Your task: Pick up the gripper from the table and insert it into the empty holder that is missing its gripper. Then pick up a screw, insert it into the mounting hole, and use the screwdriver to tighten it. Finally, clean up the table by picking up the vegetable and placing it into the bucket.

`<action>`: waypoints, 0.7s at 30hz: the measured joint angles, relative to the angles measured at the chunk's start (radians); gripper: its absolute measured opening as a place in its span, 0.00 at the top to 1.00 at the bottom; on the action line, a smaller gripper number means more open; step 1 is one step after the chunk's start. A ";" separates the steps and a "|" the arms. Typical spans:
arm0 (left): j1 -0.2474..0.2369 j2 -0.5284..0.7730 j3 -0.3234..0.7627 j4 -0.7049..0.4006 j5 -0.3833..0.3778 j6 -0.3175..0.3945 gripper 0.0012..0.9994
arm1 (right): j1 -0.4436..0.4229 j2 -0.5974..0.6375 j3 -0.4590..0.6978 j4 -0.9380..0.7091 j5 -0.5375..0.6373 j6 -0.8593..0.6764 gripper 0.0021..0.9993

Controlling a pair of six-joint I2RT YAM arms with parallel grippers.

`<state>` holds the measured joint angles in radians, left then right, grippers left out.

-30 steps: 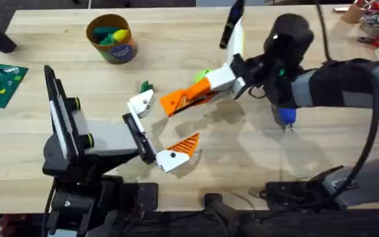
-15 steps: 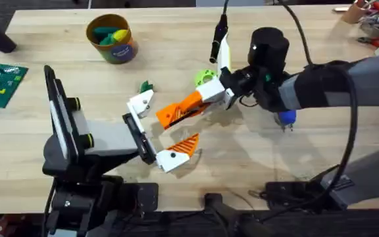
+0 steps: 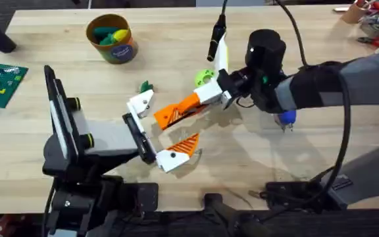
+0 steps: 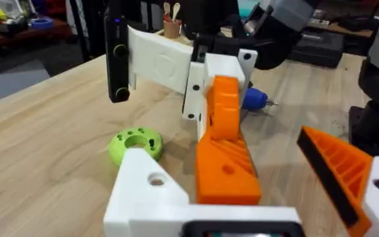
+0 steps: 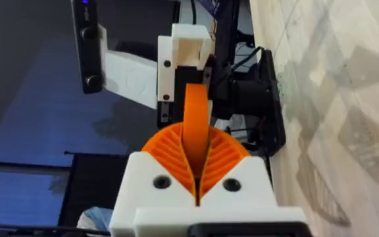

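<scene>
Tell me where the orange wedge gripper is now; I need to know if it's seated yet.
In the overhead view the gripper is mid-table, clamped in the right gripper, its tip just beside the holder, not yet seated.

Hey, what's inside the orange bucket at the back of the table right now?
The bucket holds toy pieces: yellow and green ones show from above. Anything beneath them, and the bucket's bottom, is covered.
</scene>
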<state>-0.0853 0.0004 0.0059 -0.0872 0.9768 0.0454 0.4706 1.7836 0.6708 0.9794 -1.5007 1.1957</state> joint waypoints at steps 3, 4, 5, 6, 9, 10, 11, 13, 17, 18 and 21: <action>0.000 0.000 0.000 0.000 0.000 0.000 0.01 | 0.000 0.000 0.006 0.000 0.007 0.001 0.98; 0.000 0.000 0.000 0.000 0.000 0.000 0.01 | 0.000 0.000 0.011 0.000 0.009 0.001 0.98; 0.000 0.000 0.000 0.000 0.000 0.000 0.01 | 0.000 0.000 0.017 0.000 0.011 0.001 0.98; 0.000 0.000 0.000 0.000 0.000 0.000 0.01 | 0.000 0.000 0.023 0.000 0.013 0.002 0.98; 0.000 0.000 0.000 0.000 0.000 0.000 0.01 | 0.000 0.000 0.037 0.000 0.020 0.005 0.98; 0.000 0.000 0.000 0.000 0.000 0.000 0.01 | 0.000 0.000 0.039 0.000 0.022 0.005 0.98; 0.000 0.000 0.000 0.000 0.000 0.000 0.01 | 0.000 0.000 0.040 0.000 0.023 0.006 0.98; 0.000 0.000 0.000 0.000 0.000 0.000 0.01 | 0.000 0.000 0.041 0.000 0.028 0.007 0.98; 0.000 0.000 0.000 0.000 0.000 0.000 0.01 | 0.000 0.000 0.041 -0.001 0.049 0.013 0.98; 0.000 0.000 0.000 0.000 0.000 0.000 0.01 | 0.000 0.000 0.041 -0.001 0.054 0.015 0.98; 0.000 0.000 0.000 0.000 -0.001 0.000 0.01 | 0.004 0.000 0.041 -0.003 0.064 0.022 0.98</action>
<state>-0.0853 0.0006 0.0059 -0.0868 0.9757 0.0452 0.4742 1.7836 0.7120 0.9768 -1.4370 1.2176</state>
